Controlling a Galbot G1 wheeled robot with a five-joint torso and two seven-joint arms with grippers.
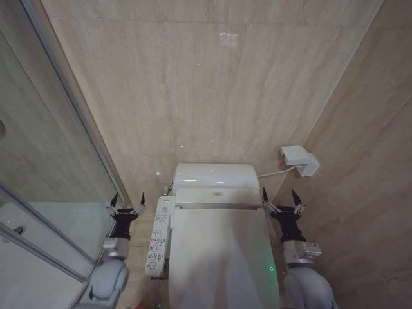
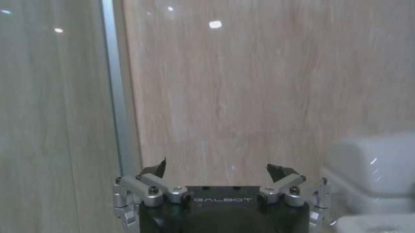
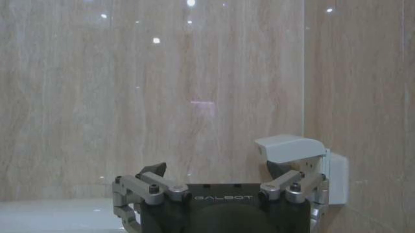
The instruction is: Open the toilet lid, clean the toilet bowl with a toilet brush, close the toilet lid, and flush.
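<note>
The left gripper (image 1: 127,205) hangs with its fingers spread and empty, just beside the side control panel (image 1: 158,239) on the toilet's left flank; the right gripper (image 1: 281,201) mirrors it on the other flank, also spread and empty, near the lid's rear corner. Between them lies the toilet lid (image 1: 219,251), shut flat over the bowl, its long axis running from the tank (image 1: 215,175) at the wall toward the robot. Both grippers stand level with the hinge end, so the lid's free front edge lies back toward the robot from either one. The right gripper looks slightly nearer the lid, with no panel in between, so I judge it better placed to lift.
</note>
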